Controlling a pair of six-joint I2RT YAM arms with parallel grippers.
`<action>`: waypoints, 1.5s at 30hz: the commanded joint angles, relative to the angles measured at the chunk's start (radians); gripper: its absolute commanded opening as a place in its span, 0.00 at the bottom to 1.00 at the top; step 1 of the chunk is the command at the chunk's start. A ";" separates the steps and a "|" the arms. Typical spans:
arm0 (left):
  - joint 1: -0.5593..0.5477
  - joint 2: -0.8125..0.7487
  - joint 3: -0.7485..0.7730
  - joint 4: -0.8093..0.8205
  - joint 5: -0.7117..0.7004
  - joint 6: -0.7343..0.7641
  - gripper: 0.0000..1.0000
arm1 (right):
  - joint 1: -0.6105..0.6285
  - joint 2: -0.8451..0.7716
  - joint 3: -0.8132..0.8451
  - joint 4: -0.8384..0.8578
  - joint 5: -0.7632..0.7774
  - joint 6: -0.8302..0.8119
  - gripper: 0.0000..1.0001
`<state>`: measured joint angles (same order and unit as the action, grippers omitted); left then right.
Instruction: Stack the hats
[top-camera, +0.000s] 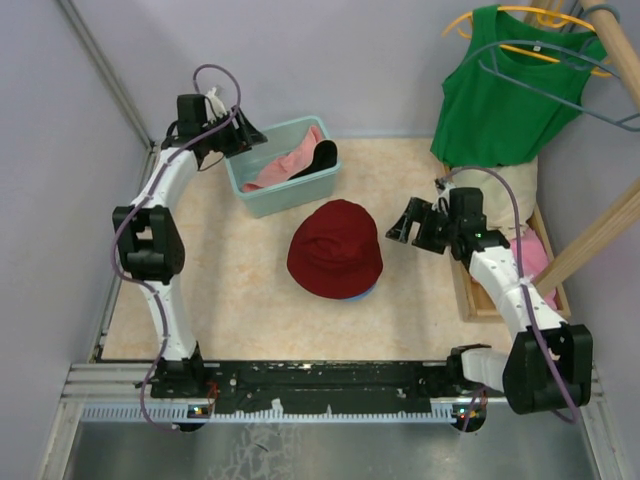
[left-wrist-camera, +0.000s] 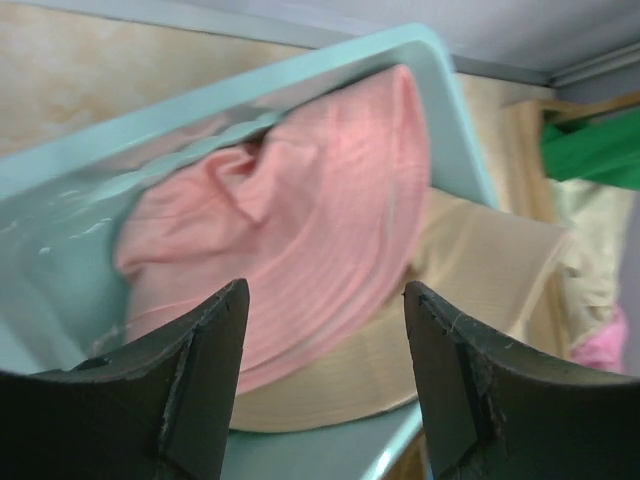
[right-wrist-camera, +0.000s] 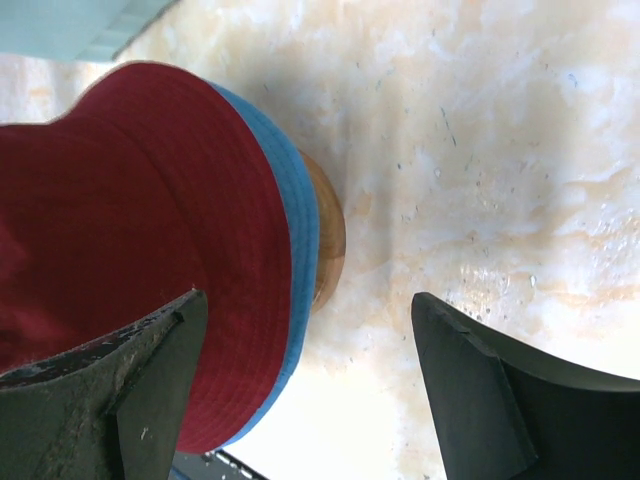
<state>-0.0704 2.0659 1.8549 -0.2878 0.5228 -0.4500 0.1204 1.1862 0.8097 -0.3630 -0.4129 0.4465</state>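
A dark red hat (top-camera: 335, 248) lies mid-table on top of a blue hat (top-camera: 358, 294), of which only the brim edge peeks out. In the right wrist view the red hat (right-wrist-camera: 120, 220) covers the blue brim (right-wrist-camera: 300, 230), with a tan round thing (right-wrist-camera: 332, 235) beneath both. My right gripper (top-camera: 405, 232) (right-wrist-camera: 308, 300) hangs open just right of this pile, holding nothing. The pink hat (top-camera: 285, 165) (left-wrist-camera: 300, 210) lies crumpled in the teal basket (top-camera: 290, 195) over a beige hat (left-wrist-camera: 450, 300). My left gripper (top-camera: 250, 137) (left-wrist-camera: 325, 330) hovers open at the basket's left rim, empty.
A dark item (top-camera: 325, 155) I cannot identify sits at the basket's right end. A green tank top (top-camera: 500, 90) hangs at the back right. A wooden tray (top-camera: 468, 290) with pale and pink fabric lies along the right edge, beside a slanted wooden pole (top-camera: 600, 230).
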 joint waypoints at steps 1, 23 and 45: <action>-0.001 0.072 0.108 -0.138 -0.166 0.136 0.70 | 0.001 -0.048 0.089 -0.034 0.033 -0.013 0.82; 0.060 -0.220 -0.439 -0.232 -0.299 0.210 0.72 | 0.000 0.012 0.080 0.050 -0.022 0.027 0.82; 0.066 -0.215 -0.301 -0.250 -0.403 0.182 0.73 | 0.001 -0.060 0.010 0.052 -0.033 0.026 0.83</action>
<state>-0.0147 1.8603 1.5787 -0.5022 0.2398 -0.2878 0.1204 1.1744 0.8246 -0.3260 -0.4397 0.4755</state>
